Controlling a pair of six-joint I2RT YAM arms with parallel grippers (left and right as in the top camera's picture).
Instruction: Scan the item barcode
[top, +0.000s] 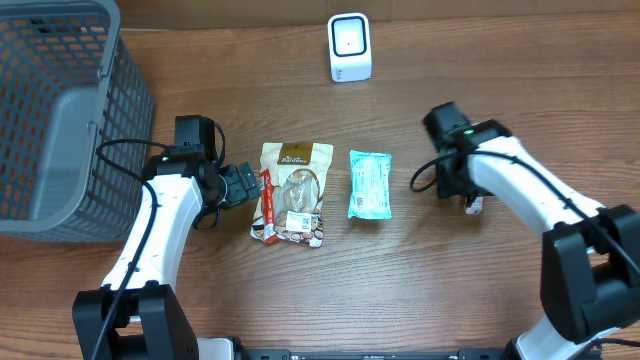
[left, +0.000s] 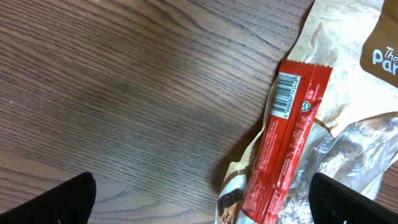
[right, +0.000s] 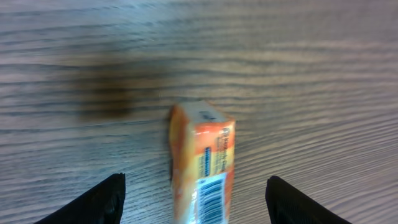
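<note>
Orange box (right: 202, 163), within parted right hand (right: 196, 200)

A brown wood-grain table (top: 500, 60) fills the view, evenly lit.

A mock shop checkout at a robotics test bench: a small white scanner (top: 349, 47) stands at the far edge of a wood-grain tabletop (top: 480, 80). Left of the scanner sits a grey mesh shopping basket (top: 60, 120). In front of the scanner lie packaged groceries: a snack pouch (top: 292, 192), a teal packet (top: 370, 184) and a barcoded orange box (right: 208, 155). The left arm (top: 160, 225) and right arm (top: 530, 190), white and black, work on either side of the scanner.
</note>
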